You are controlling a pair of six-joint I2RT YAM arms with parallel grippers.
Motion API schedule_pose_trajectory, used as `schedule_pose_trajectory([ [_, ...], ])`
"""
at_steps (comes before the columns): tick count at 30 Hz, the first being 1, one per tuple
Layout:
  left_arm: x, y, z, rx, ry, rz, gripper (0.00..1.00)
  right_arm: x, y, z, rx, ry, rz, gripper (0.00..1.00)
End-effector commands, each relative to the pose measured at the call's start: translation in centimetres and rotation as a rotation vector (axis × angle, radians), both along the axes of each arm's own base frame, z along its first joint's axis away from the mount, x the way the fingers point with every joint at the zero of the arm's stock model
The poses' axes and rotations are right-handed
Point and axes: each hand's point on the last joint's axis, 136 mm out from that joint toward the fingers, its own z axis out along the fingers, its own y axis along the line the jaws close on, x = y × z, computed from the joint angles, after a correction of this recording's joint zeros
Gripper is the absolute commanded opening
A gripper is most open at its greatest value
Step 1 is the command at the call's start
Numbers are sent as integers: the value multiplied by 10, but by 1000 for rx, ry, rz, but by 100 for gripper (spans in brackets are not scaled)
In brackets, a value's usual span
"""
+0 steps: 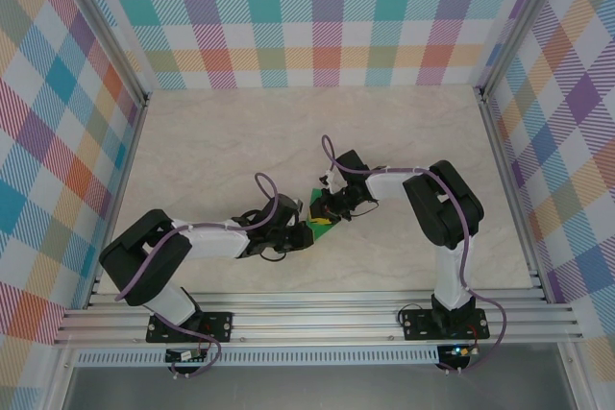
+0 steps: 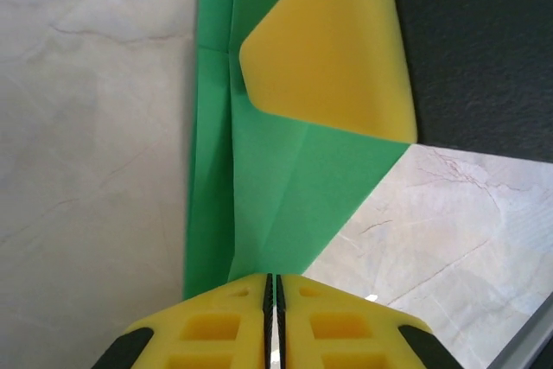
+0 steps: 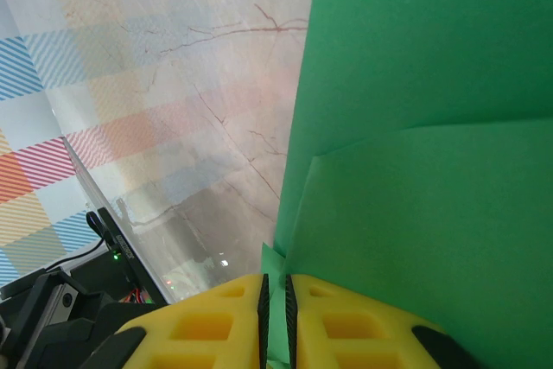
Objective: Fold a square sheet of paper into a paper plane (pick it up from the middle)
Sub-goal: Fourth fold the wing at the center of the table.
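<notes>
While both arms reach in toward the middle of the table point(image 1: 240, 132), the folded green paper point(image 1: 322, 225) sits right between them, near the front and well away from the checked walls point(image 1: 327, 7). Left gripper point(image 2: 274, 281), seen from its own wrist: yellow fingers pressed together with just a hairline between them. The paper's narrow end runs straight into that line, but it passes beneath the fingertips, not pinched. Creases show up clearly, one long fold running away from the fingertips along the left edge and a slanted one cutting across to the right. At the far end of the paper, a yellow pad point(image 2: 333, 49) of the other gripper lies over the green, with its black body just beside it. Over to the right gripper point(image 3: 275, 287): its fingers are closed too, with a sliver of green caught in the gap. From there the paper rises past the camera, one layer lapped over another. Whether the paper touches the tabletop, I can't tell.
</notes>
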Motion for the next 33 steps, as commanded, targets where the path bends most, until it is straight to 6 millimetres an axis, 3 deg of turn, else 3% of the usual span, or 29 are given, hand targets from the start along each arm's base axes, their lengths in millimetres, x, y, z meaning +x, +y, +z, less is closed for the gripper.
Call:
schedule_pose_trajectory([
  [1,-3,12,-11,57,-2,11,12,-1,-16,-34,-114,16,-20,16],
  [14,-24,36,-34,93,50,45,11,-2,-17,-36,-118,17,-19,16],
  [25,-40,61,-42,146,97,98,11,-2,-17,-38,-122,23,-19,16],
  [28,-40,57,-35,111,95,99,11,-2,-17,-38,-121,20,-19,16],
  [33,-25,42,5,28,5,86,11,-2,-17,-37,-118,21,-21,16],
])
